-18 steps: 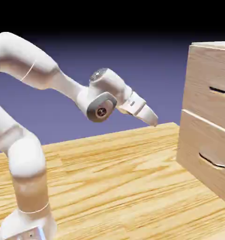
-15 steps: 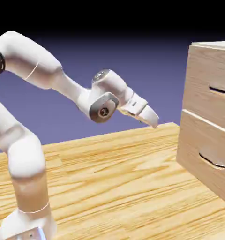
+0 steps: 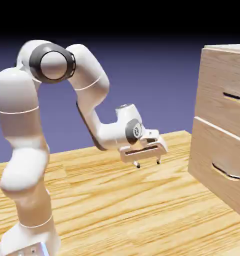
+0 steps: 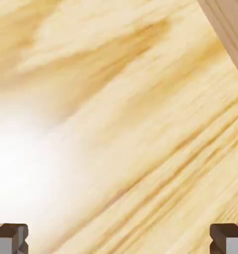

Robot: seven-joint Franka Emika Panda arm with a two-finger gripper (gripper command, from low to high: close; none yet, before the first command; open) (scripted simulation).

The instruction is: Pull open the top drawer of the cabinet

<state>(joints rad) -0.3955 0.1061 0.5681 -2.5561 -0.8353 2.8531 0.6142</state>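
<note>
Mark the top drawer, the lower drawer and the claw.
top drawer [image 3: 217, 85]: exterior view, bare wood front left of its slit.
lower drawer [image 3: 212, 150]: exterior view, front above its curved slot.
claw [image 3: 148, 163]: exterior view, between its fingertips.

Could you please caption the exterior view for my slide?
Open tool pointing down over the table, apart from the cabinet; top drawer shut.

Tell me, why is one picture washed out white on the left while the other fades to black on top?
In the hand view, strong glare bleaches the table at the left, blurring its wood grain, while the grain stays crisp toward the right; in the exterior view, the backdrop simply darkens from violet to black upward, and the cabinet and table are evenly lit.
</note>
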